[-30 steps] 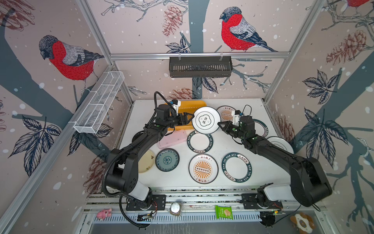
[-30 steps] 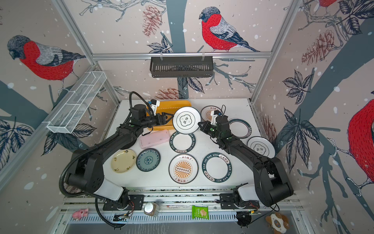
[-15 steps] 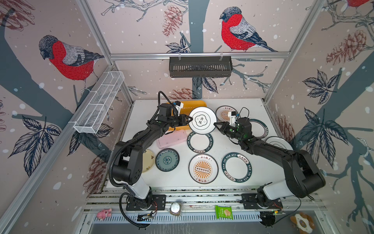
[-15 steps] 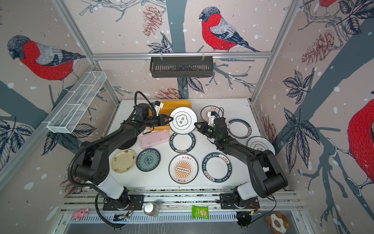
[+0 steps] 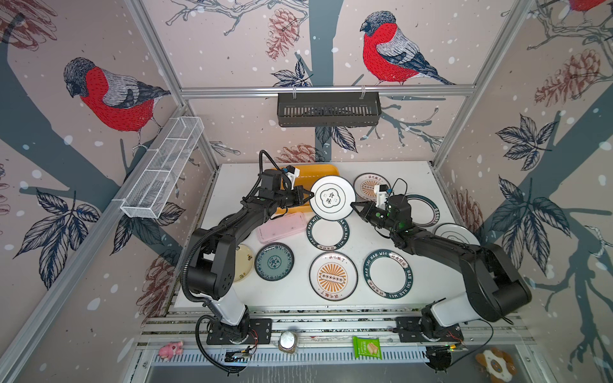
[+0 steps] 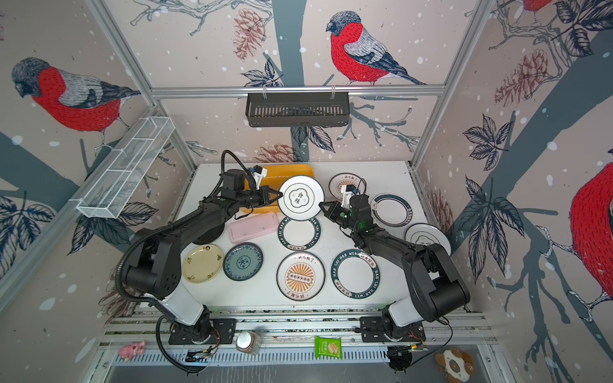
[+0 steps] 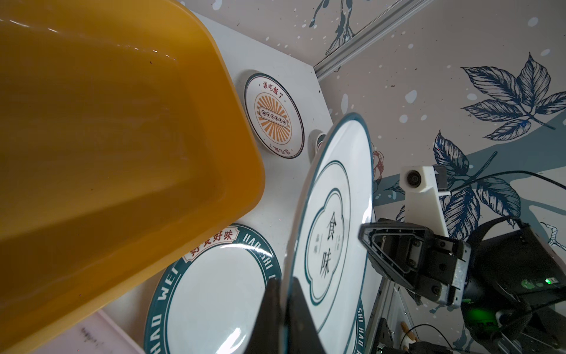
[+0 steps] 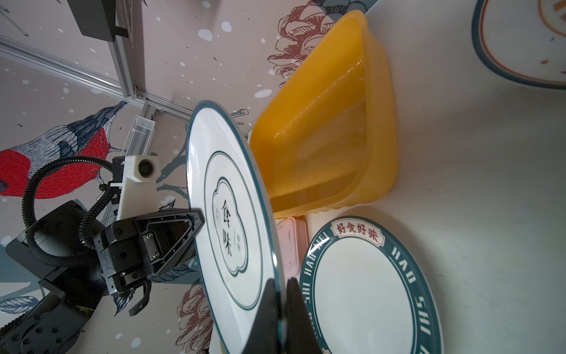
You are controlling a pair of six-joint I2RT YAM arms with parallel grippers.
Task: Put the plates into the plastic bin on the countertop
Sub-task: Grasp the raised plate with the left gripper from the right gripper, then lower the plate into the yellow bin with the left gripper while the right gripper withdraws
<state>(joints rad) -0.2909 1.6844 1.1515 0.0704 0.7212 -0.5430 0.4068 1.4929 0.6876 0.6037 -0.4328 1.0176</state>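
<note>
A white plate with a cloud emblem (image 5: 331,198) (image 6: 301,198) hangs in the air, tilted, just in front of the yellow-orange plastic bin (image 5: 318,169) (image 6: 288,170). My left gripper (image 5: 310,196) (image 7: 284,280) is shut on the plate's left rim. On the opposite rim my right gripper (image 5: 353,205) (image 8: 279,280) is shut as well. Both wrist views show the thin rim (image 7: 330,220) (image 8: 232,214) pinched between the dark fingers. The bin (image 7: 107,122) (image 8: 330,138) is empty. Several other plates lie flat on the white countertop (image 5: 358,238).
A pink box (image 5: 281,227) lies beside a lettered-rim plate (image 5: 327,232) under the held plate. Sunburst plates (image 5: 333,276) (image 5: 371,186), a teal plate (image 5: 274,262) and a cream plate (image 6: 203,263) lie around them. A black rack (image 5: 328,109) hangs on the back wall.
My left gripper reached in from the left and shut on the plate's rim. The plate, held by the right gripper throughout, shifted slightly left.
</note>
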